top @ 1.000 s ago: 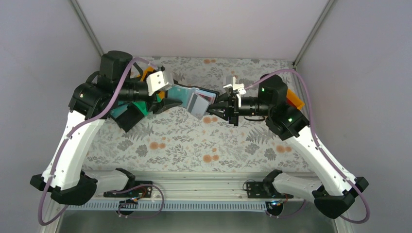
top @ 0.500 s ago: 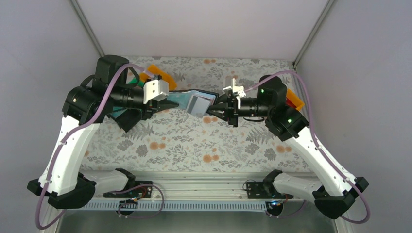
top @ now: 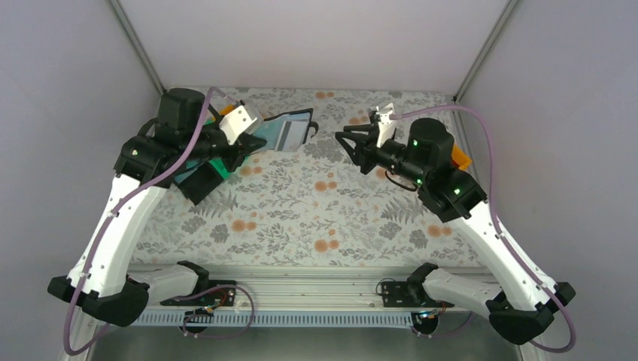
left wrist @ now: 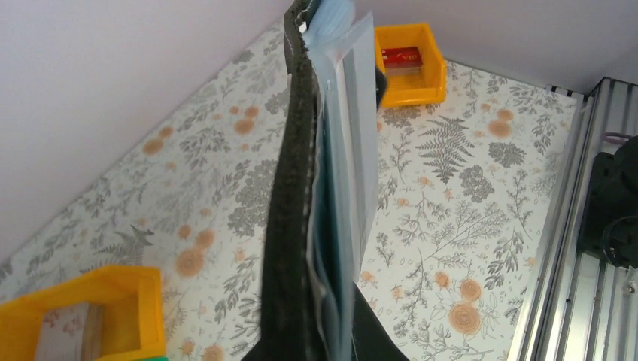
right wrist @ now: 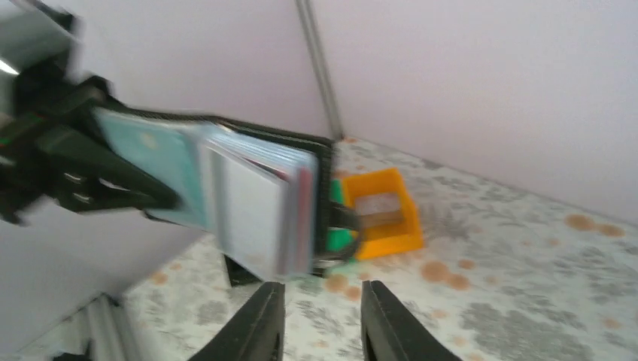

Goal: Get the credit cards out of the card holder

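Note:
The black card holder [top: 290, 129] hangs above the table at the back left, with my left gripper [top: 254, 147] shut on its left end. In the left wrist view the card holder [left wrist: 290, 188] shows edge-on, and pale bluish credit cards [left wrist: 347, 143] stick out of its pockets. In the right wrist view the credit cards [right wrist: 256, 207] fan out of the card holder [right wrist: 325, 188], one of them with a red edge. My right gripper [top: 347, 144] stands open to the right of the holder, apart from it. Nothing lies between its fingers [right wrist: 259, 323].
One orange bin [left wrist: 410, 64] holds a red card [left wrist: 400, 56]; it stands at the right behind my right arm [top: 457, 158]. Another orange bin [left wrist: 98, 316], a green tray [top: 214, 167] and a black tray [top: 197, 184] sit under my left arm.
My left gripper shut on the card holder and moved down a little. My right gripper let go of it, opened and drew away to the right.

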Tool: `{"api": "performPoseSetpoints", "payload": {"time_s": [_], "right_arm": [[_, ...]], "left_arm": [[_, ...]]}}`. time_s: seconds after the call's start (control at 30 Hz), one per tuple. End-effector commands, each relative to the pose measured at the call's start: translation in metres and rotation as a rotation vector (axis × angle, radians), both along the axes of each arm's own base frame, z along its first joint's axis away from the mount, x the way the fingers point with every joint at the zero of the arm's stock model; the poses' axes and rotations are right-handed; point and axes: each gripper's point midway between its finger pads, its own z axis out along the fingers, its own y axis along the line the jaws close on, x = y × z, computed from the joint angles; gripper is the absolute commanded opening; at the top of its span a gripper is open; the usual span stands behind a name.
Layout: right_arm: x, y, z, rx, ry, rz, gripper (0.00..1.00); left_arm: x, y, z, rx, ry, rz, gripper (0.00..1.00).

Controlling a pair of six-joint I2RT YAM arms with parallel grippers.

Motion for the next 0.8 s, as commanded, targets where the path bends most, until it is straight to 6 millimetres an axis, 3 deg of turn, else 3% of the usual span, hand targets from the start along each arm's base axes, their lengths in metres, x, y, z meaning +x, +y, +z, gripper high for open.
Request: {"api": "performPoseSetpoints", "payload": {"time_s": [0.0, 0.07, 0.13, 0.3, 0.5, 0.67, 0.77], "right_arm": [[-0.045, 0.042, 0.036, 0.135, -0.043, 0.319, 0.24], [-0.084, 0.073, 0.041, 0.200, -0.082, 0.588, 0.24], [-0.098, 0.092, 0.044, 0.236, -0.107, 0.696, 0.22], [-0.062, 0.097, 0.041, 0.235, -0.114, 0.526, 0.15], [-0.048, 0.108, 0.023, 0.192, -0.058, 0.503, 0.12], [-0.055, 0.094, 0.020, 0.181, -0.092, 0.487, 0.13], [-0.071, 0.096, 0.019, 0.173, -0.123, 0.578, 0.20]], "left_arm": [[0.010, -0.002, 0.007, -0.045, -0.010, 0.031, 0.02], [0.006, -0.006, 0.006, -0.057, 0.005, -0.002, 0.02], [-0.008, -0.013, 0.009, -0.085, 0.018, -0.083, 0.02], [-0.049, -0.026, 0.020, -0.152, 0.037, -0.313, 0.02], [-0.082, -0.034, 0.030, -0.214, 0.048, -0.520, 0.02], [-0.110, -0.032, 0.044, -0.255, 0.003, -0.660, 0.02], [-0.111, -0.032, 0.042, -0.261, 0.008, -0.673, 0.02]]}}
